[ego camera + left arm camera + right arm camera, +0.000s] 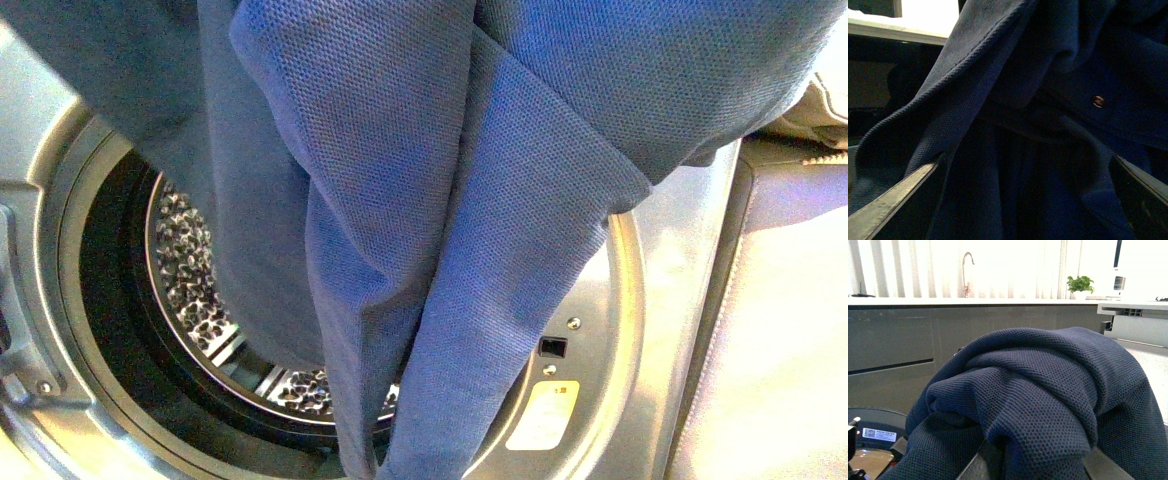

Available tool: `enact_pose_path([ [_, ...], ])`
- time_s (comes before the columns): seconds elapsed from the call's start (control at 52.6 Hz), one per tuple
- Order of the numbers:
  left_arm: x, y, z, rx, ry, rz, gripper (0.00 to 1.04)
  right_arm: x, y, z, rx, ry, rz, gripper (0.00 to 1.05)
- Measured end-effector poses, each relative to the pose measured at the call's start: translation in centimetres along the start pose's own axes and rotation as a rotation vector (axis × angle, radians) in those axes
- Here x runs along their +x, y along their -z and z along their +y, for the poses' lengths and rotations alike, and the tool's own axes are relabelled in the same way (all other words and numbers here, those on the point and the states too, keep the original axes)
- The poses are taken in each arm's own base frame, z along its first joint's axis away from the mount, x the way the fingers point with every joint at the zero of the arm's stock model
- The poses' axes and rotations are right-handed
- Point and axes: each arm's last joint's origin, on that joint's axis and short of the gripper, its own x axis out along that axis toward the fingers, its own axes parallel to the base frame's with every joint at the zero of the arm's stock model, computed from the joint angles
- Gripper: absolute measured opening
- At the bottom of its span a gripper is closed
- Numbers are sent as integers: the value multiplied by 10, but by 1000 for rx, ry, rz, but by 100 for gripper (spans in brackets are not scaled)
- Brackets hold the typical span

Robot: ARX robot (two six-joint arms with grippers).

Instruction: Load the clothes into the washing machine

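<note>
clothes (430,200): navy, fine ribbed weave, hanging in folds down frame centre over washer (620,300) porthole | 1 button (1098,101) | left gripper (1026,165) spread wide | right gripper (1035,452) clamping clothes

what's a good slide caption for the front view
Navy garment hanging in front of the open washing machine, with its perforated drum visible behind the cloth.
</note>
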Motion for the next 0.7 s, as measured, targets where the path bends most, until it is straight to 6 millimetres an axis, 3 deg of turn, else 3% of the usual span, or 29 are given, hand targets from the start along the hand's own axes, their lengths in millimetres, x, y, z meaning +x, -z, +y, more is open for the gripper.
enact_pose_path([
  [0.285,-16,-11,-8,55,37,-34,98,0,0,0,0,0,0,17],
  [0.532,-10,-18,12,75,27,-60,98,0,0,0,0,0,0,17],
  [0.703,1,-6,27,51,108,-42,98,0,0,0,0,0,0,17],
])
